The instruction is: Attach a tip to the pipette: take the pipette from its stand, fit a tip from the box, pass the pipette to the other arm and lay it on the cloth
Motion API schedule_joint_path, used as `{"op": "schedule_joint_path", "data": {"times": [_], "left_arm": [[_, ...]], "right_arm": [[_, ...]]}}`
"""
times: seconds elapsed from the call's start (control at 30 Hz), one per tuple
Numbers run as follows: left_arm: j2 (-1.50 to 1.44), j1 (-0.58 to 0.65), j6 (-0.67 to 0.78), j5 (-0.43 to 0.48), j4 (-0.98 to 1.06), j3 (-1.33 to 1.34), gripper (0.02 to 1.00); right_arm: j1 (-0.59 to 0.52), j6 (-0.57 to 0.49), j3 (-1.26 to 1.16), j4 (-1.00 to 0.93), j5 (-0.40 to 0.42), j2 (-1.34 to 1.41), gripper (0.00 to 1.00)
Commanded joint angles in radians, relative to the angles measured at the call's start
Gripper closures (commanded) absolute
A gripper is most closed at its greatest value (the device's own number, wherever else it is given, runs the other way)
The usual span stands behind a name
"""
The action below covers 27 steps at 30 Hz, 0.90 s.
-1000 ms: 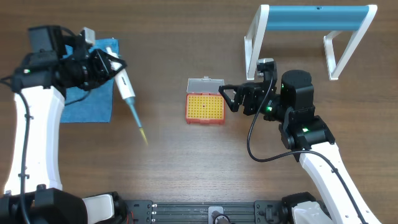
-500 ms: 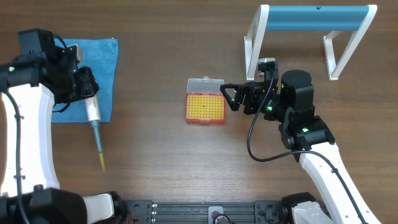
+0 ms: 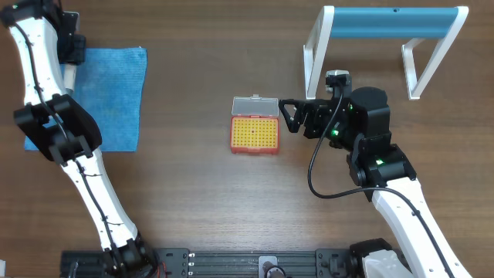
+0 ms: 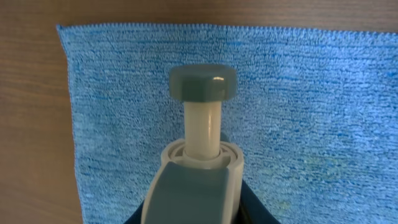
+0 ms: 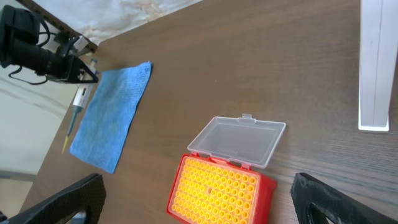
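The left tool (image 5: 76, 76) is clamped on the pipette (image 4: 202, 124), held above the blue cloth (image 4: 311, 112) with its yellow tip (image 5: 66, 142) fitted. The right tool (image 3: 287, 116) gapes wide, well apart from the cloth. If the pipette is let go while lifted or tilted, it may roll off the cloth onto the worktop, or the tip may be knocked loose.

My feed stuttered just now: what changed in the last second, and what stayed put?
The left gripper, shut on the pipette, swung left across the cloth toward its upper-left corner in the top view, carrying the pipette along. Nothing was released. The right gripper stayed open beside the tip box, which, like the cloth and the stand, did not move.
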Motion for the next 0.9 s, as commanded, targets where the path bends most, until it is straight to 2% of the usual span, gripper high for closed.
{"op": "schedule_joint_path", "data": {"times": [0.03, 0.23, 0.33, 0.4, 0.53, 0.67, 0.7, 0.73, 0.8, 0.83, 0.9], "left_arm": [[0.076, -0.004, 0.033, -0.015, 0.007, 0.019, 0.991], [0.114, -0.044, 0.032, 0.057, 0.003, 0.013, 0.991], [0.115, -0.061, 0.032, 0.047, 0.009, 0.013, 0.993], [0.115, -0.061, 0.032, -0.026, 0.008, 0.013, 0.993], [0.115, -0.039, -0.043, -0.022, 0.011, 0.013, 0.991], [0.115, -0.038, -0.047, 0.014, 0.015, 0.013, 0.993], [0.115, -0.038, -0.047, 0.014, 0.023, 0.013, 0.917], [0.115, -0.039, -0.047, 0.014, 0.024, 0.013, 0.349], [0.115, -0.038, -0.047, 0.014, 0.022, 0.013, 0.123], [0.114, -0.039, -0.048, 0.014, 0.008, 0.014, 0.071], [0.099, -0.051, -0.051, 0.013, -0.082, 0.036, 0.064]], "right_arm": [[-0.002, 0.038, 0.004, 0.037, 0.021, -0.007, 0.027], [-0.002, 0.044, 0.004, 0.041, 0.051, -0.007, 0.027], [-0.002, 0.045, 0.004, 0.04, 0.054, -0.007, 0.027], [-0.002, 0.045, 0.004, 0.04, 0.054, -0.007, 0.027], [-0.002, 0.053, 0.004, 0.04, 0.053, -0.007, 0.027], [-0.002, 0.053, 0.004, 0.04, 0.054, -0.007, 0.027], [-0.002, 0.053, 0.004, 0.04, 0.054, -0.007, 0.027], [-0.002, 0.053, 0.004, 0.04, 0.054, -0.007, 0.027], [-0.002, 0.053, 0.004, 0.04, 0.054, -0.007, 0.027], [-0.002, 0.053, 0.004, 0.04, 0.054, -0.007, 0.027], [-0.002, 0.052, 0.004, 0.04, 0.054, -0.007, 0.027]]}}
